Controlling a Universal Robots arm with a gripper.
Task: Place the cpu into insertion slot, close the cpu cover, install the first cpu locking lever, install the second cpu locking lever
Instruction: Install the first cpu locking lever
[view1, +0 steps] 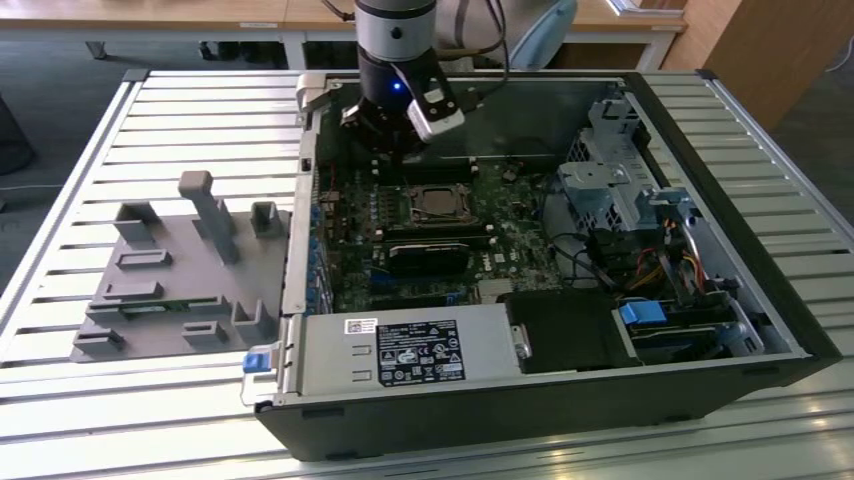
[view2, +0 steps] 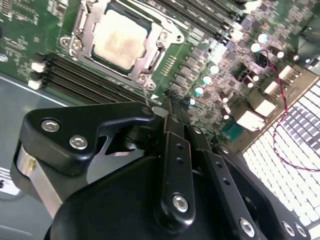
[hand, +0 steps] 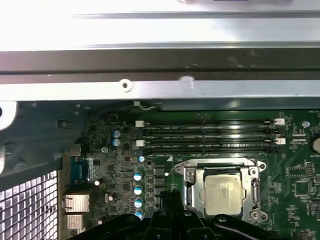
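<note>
The cpu lies in the insertion slot on the green board inside the open computer case. Its dull silver top shows through the cut-out of the cpu cover, which lies flat over it; in the first wrist view too the cpu sits framed by the cover. A thin wire locking lever sticks out from a socket corner toward my fingertips. My gripper hovers just beyond the socket, toward the case's back wall. Its fingers stand together, shut, with nothing seen between them in both wrist views.
Long black memory slots run beside the socket. The case's metal wall is close behind my gripper. A drive cage with cables fills the exterior view's right, a power supply the front. A grey parts fixture lies outside the case.
</note>
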